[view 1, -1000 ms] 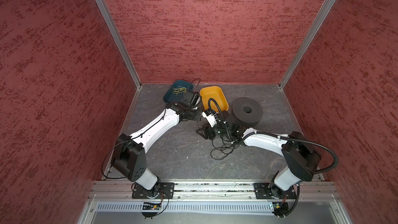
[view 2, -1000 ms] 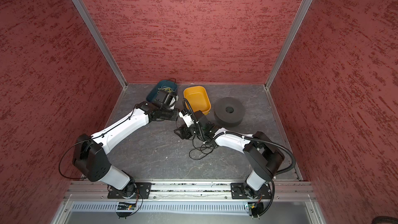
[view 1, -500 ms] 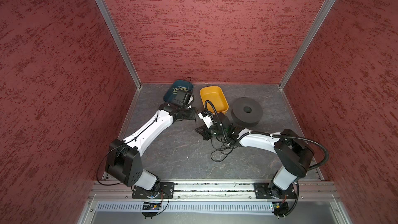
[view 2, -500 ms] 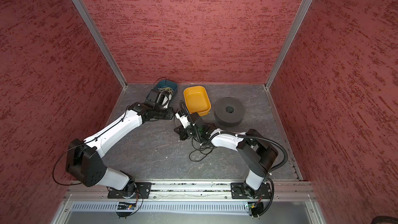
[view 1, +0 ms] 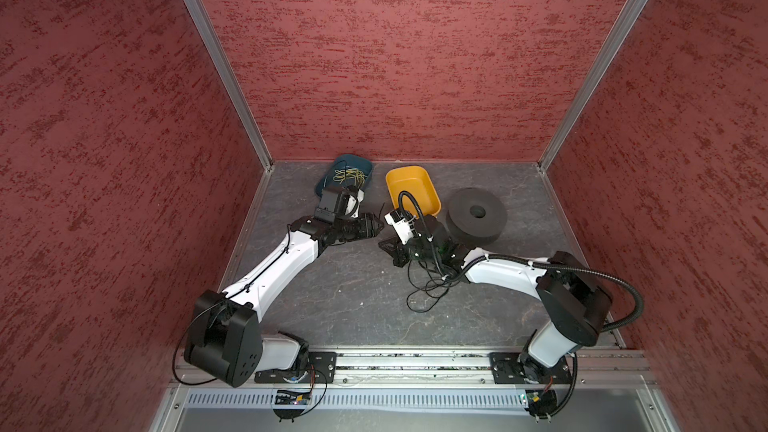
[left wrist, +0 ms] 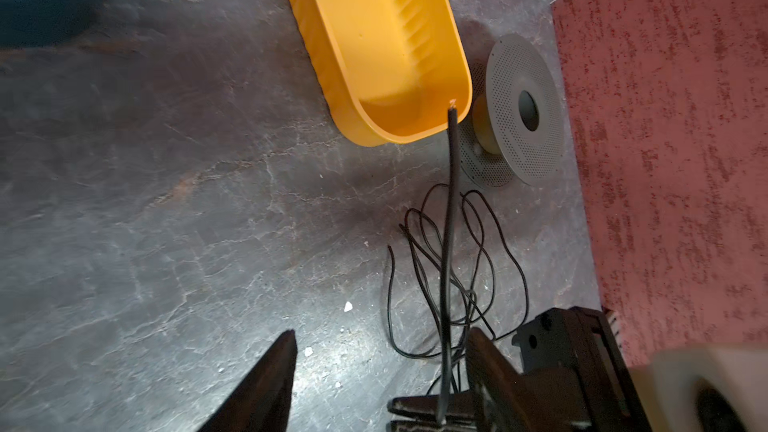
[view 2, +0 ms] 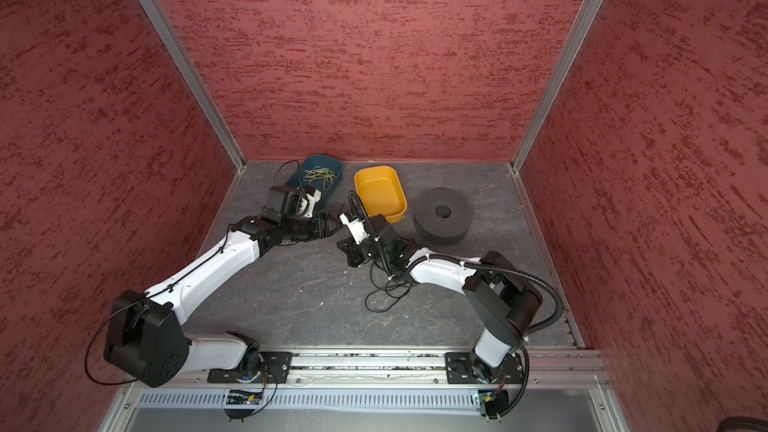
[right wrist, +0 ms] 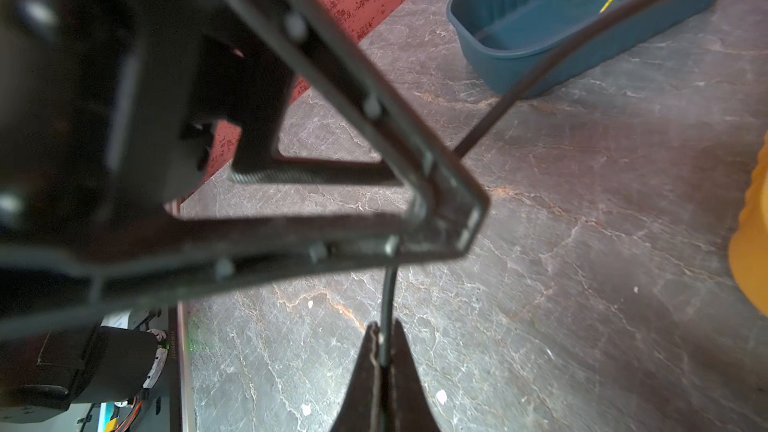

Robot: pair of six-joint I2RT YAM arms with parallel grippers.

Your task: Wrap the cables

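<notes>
Handover at mid-table: the right gripper, open a second ago, has snapped shut on the black cable. The left gripper, shut until then, has spread its fingers apart (the cable's cut end now shows between them in the left wrist view). In both top views the left arm has settled lower, its elbow sinking toward the front rail.
</notes>
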